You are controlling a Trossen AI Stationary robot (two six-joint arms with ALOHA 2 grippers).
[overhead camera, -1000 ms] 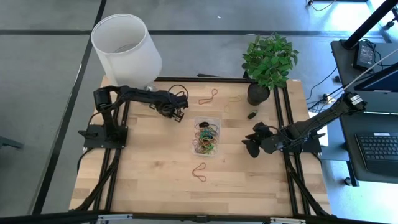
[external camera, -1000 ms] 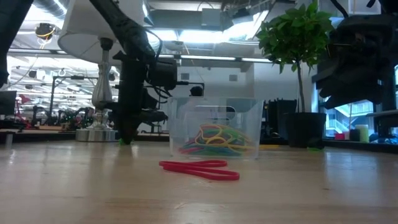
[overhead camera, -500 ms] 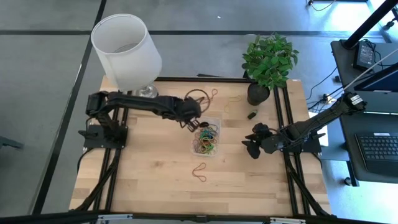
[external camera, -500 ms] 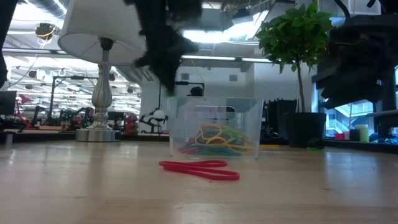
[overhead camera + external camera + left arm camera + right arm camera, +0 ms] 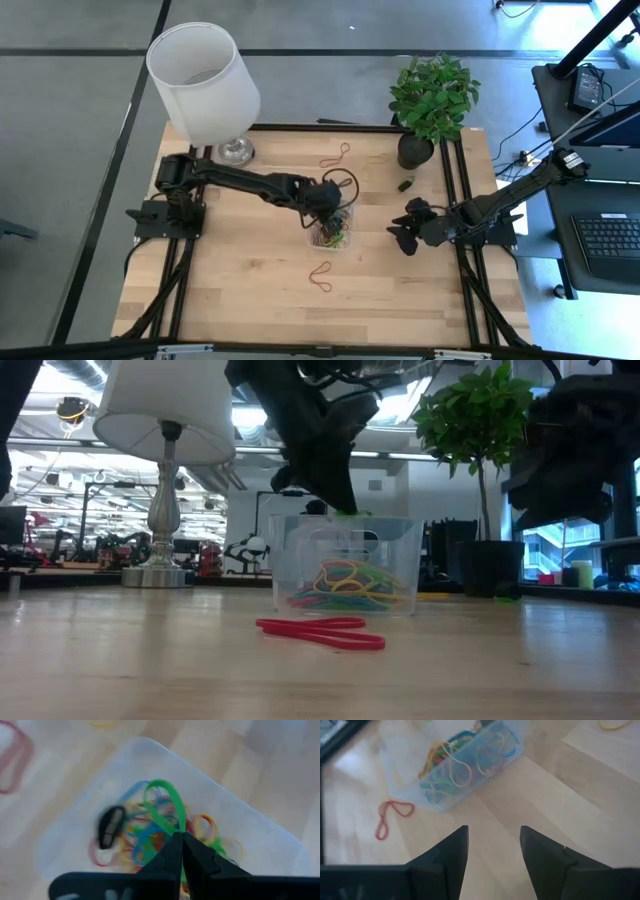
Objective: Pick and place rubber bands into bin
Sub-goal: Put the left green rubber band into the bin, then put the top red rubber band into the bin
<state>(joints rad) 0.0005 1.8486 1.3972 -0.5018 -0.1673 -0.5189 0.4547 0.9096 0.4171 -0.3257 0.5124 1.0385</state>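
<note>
Left gripper hangs over the clear bin, jaws clamped on a green rubber band. Right gripper waits beside the bin, jaws apart.

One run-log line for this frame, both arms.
left gripper: shut on green rubber band, above bin | right gripper: open, idle right of bin

Overhead, table-level, two wrist cameras share bin
</note>
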